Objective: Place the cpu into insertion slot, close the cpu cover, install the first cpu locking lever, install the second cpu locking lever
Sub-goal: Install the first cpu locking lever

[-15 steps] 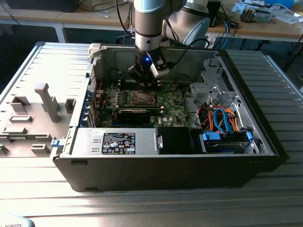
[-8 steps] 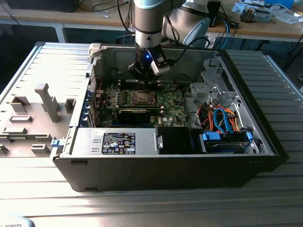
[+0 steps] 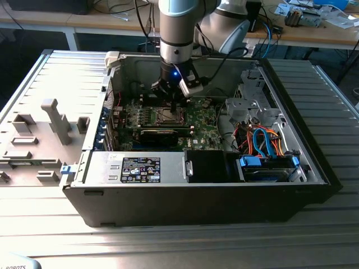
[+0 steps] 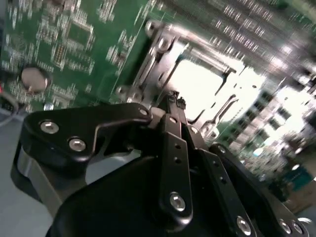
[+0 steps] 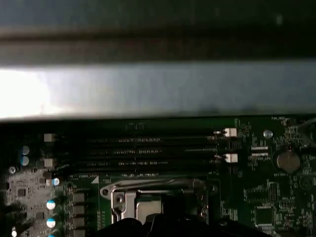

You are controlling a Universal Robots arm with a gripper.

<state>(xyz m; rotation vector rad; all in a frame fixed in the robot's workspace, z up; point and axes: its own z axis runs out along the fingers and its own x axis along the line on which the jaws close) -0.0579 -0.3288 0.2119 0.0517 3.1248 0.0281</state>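
Inside the open computer case, my gripper (image 3: 175, 106) hangs just above the insertion slot (image 3: 170, 115) on the green motherboard. In the second wrist view its black fingers (image 4: 173, 143) come together to a point, shut, with the gripper tip (image 4: 174, 99) at the socket's edge and nothing seen between them. The cpu (image 4: 202, 81) lies flat in the socket and shines bright. The cpu cover (image 4: 165, 47), a silvery frame, lies down around it. The first wrist view shows the cover (image 5: 148, 186) and the cpu (image 5: 143, 210) beside the memory slots. A thin lever rod (image 4: 147, 74) runs along the socket side; whether it is latched I cannot tell.
Case walls (image 3: 185, 61) ring the board. A black card (image 3: 162, 134) stands near the socket, with the power supply (image 3: 140, 168) in front. Drive bay and orange and blue cables (image 3: 263, 143) fill the exterior view's right. A grey fixture tray (image 3: 39, 140) sits outside on the exterior view's left.
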